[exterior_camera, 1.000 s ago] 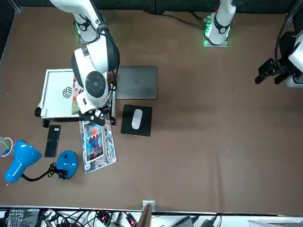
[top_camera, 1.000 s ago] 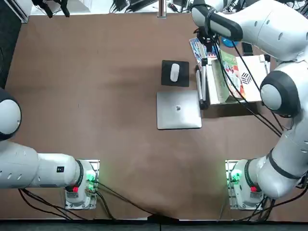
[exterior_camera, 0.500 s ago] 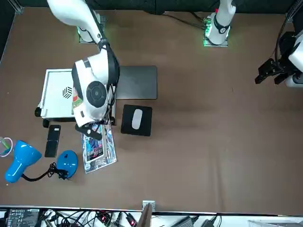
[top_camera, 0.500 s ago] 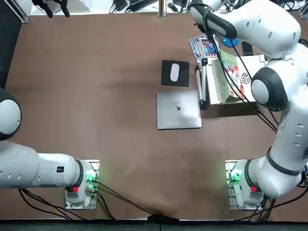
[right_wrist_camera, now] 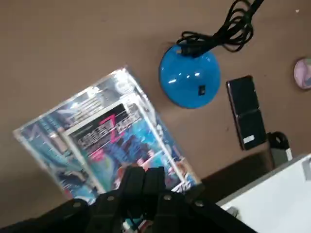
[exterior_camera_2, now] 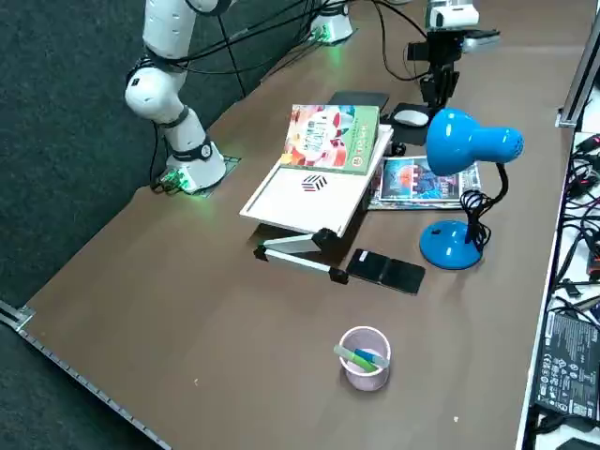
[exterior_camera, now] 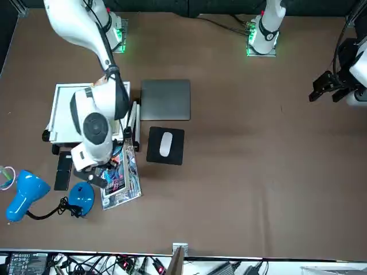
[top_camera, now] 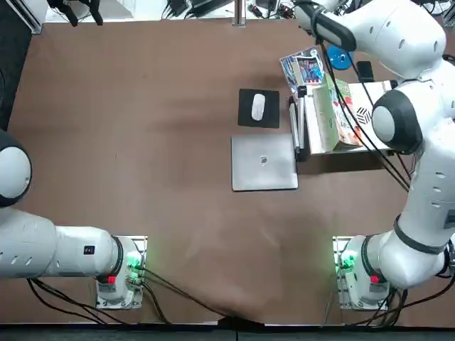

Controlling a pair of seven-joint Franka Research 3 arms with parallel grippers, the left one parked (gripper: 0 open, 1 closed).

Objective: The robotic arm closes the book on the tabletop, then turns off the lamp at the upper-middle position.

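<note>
The book (exterior_camera_2: 330,139) lies shut on the white stand (exterior_camera_2: 291,202), its thin, flat cover printed with round red and pale pictures beside a light green band. The stand is a smooth, rectangular board, tilted, with black-capped legs. In the top view black cables cross the book, and in the front view the arm (exterior_camera: 94,112) hides most of it.

The lamp (exterior_camera_2: 469,150) stands near the stand, just beyond the phone (exterior_camera_2: 386,270). It has a glossy, rounded blue shade and a smooth disc base, with a thin black neck and cable looped in coils between them. The inside of the shade is out of sight, so I cannot tell whether it is lit. In the top view only part of the blue base shows.

The booklet (right_wrist_camera: 104,138) shines under crinkled clear film, between the stand and the lamp base. The pink cup (exterior_camera_2: 366,356), round and translucent, holds pens. Beyond the stand are a flat grey laptop (top_camera: 264,162) and a smooth white mouse on a black pad (top_camera: 247,99).

The arm reaches over the stand, bent at its joints, its white shells rounded. The right gripper (right_wrist_camera: 144,175) hangs above the booklet near the lamp base, jaws together, nothing visible between them.
</note>
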